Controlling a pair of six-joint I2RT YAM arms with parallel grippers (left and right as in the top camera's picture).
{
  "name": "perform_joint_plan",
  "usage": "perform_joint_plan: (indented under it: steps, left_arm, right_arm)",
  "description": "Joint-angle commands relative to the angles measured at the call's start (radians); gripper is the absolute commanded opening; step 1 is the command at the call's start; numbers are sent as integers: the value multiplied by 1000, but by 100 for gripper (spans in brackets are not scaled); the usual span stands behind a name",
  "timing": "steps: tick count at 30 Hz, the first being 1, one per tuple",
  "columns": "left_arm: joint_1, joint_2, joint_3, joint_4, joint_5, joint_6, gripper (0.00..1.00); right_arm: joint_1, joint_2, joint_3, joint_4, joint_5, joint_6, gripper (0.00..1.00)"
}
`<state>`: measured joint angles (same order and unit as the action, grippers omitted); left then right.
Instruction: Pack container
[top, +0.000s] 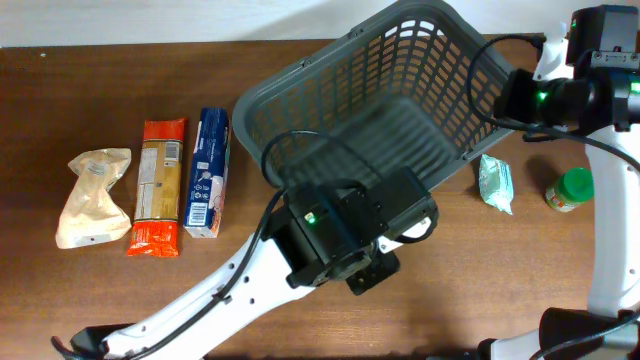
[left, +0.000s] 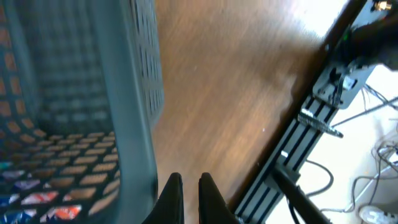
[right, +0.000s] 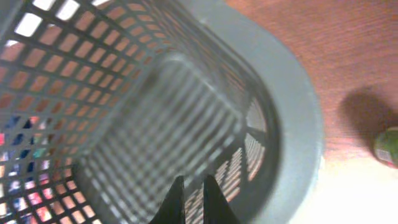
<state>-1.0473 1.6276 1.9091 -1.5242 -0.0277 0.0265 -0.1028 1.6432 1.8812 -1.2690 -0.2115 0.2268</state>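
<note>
Container (top: 420, 70), from overhead, lies by the table's (top: 90, 300) far edge, long axis diagonal; left gripper (top: 405, 232) at its near rim, right gripper (top: 498, 100) at its right end. Left wrist: fingers (left: 174, 196) clenched empty, wall just left. Right wrist: clenched empty, over interior.

Your overhead view is evenly and fairly brightly lit from above, and the container (top: 330, 50) casts only a soft shadow on the table (top: 60, 100). Close ahead of the left gripper (left: 189, 183) and the right gripper (right: 193, 183), your wrist views show its lattice smeared and out of focus.
</note>
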Motion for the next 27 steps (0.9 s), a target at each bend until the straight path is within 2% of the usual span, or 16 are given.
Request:
perform_joint_plan:
  steps: [1, 16, 27]
  left_arm:
    - [-4, 11, 1, 23, -22, 16, 2]
    - [-4, 14, -168, 126, -36, 32, 2]
    - [39, 14, -176, 123, -101, 35, 2]
  right_arm:
    - [6, 20, 15, -8, 51, -12, 4]
    - [6, 51, 13, -26, 52, -16, 4]
    - [6, 51, 13, -94, 51, -58, 4]
